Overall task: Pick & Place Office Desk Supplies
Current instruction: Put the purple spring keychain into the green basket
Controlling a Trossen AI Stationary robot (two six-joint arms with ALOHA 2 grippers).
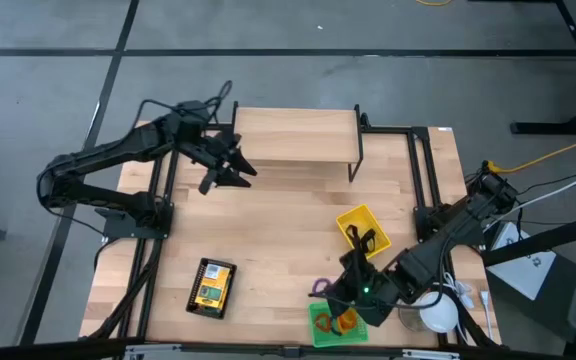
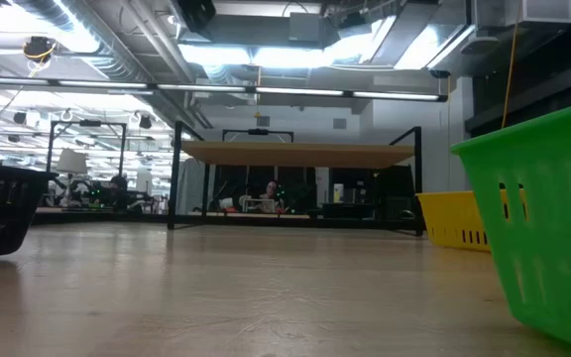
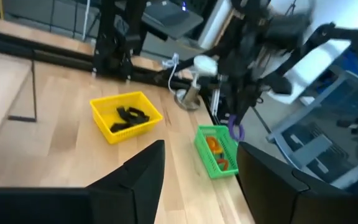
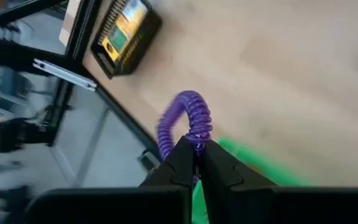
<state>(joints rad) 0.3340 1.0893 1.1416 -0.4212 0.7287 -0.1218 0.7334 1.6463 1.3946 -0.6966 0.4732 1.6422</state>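
1. High view: the left gripper [image 1: 230, 170] hangs near the far side of the surface [image 1: 278, 240], just in front of a raised wooden shelf [image 1: 296, 134], and its jaws are spread with nothing between them. The right gripper [image 1: 330, 295] is at the near right part of the surface, beside the green bin [image 1: 320, 330], with a purple ring [image 1: 319, 288] at its tip. Orange rings [image 1: 344, 321] lie inside the green bin. The yellow bin [image 1: 360, 222] holds small black clips [image 1: 365, 239]. A black mesh tray [image 1: 212, 288] with a yellow printed box [image 1: 211, 285] in it stands at the near left.
2. Low view: only the green bin, the yellow bin, the dark tray and the shelf show (no gripper is seen here).
3. Left wrist view: the two dark fingers [image 3: 135, 180] stand well apart. Farther off are the yellow bin with the clips, and the green bin with the orange rings.
4. Right wrist view: the jaws are pressed together on the purple ring, a coiled one, which is held above the surface close to the green bin. The tray with the box is farther away.
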